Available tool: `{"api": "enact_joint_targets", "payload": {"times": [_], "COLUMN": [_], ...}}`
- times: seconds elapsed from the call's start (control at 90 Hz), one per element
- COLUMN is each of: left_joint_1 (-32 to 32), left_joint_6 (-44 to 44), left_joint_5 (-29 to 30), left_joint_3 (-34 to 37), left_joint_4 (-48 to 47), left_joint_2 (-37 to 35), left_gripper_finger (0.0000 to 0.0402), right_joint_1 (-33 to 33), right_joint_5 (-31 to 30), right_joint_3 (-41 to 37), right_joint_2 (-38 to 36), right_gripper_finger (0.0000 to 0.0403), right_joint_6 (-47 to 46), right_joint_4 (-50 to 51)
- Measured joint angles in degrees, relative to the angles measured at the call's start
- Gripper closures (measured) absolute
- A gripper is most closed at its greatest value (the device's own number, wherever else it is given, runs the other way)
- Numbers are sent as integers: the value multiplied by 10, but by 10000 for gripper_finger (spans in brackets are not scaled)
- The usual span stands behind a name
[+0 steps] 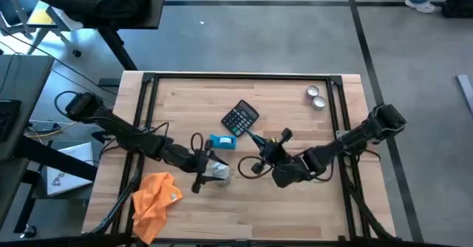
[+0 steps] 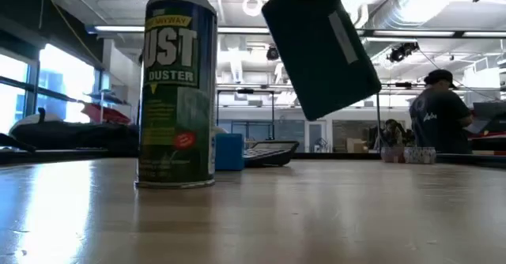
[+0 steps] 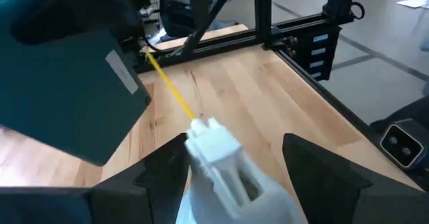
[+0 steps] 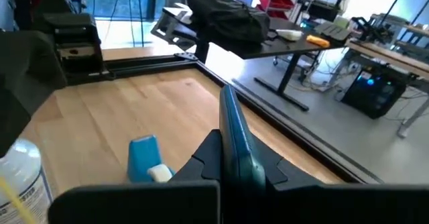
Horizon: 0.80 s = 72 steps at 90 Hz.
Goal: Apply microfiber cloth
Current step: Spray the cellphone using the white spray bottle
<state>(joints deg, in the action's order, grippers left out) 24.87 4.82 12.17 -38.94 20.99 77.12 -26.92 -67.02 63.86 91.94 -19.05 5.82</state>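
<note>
The orange microfiber cloth (image 1: 155, 196) lies crumpled on the table near its front left; no gripper touches it. My left gripper (image 1: 209, 166) is open around the top of a duster can (image 2: 175, 90) that stands upright on the table. To its right, my right gripper (image 1: 264, 152) is shut on a dark teal flat slab (image 2: 320, 50), held tilted above the table. A black calculator (image 1: 240, 117) and a small blue box (image 1: 222, 141) lie just beyond both grippers. My left gripper has the can's white spray head (image 3: 218, 158) between its two fingers (image 3: 157, 177), coming from above. A yellow straw (image 3: 171, 86) sticks out of the head toward the slab. The can stands upright with its base on the table. My right gripper pinches the slab by its upper edge, one finger on each flat face. The slab stands edge-on out of the fingers (image 4: 204, 160). It is lifted clear of the table and leans over.
Two small metal tins (image 1: 316, 97) sit at the table's far right. A black frame rail (image 1: 244, 77) runs round the table top. A person (image 2: 439, 118) stands in the room beyond the table.
</note>
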Motion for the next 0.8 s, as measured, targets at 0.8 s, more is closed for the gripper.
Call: {"api": "enact_joint_targets", "payload": {"times": [0.8], "left_joint_1": [56], "left_joint_6": [-83], "left_joint_5": [35], "left_joint_3": [0], "left_joint_4": [-117], "left_joint_2": [-112], "left_gripper_finger": [174], "right_joint_1": [6], "right_joint_5": [10], "right_joint_3": [0], "right_joint_2": [0], "right_gripper_finger": [402], "right_joint_6": [16], "right_joint_4": [8]}}
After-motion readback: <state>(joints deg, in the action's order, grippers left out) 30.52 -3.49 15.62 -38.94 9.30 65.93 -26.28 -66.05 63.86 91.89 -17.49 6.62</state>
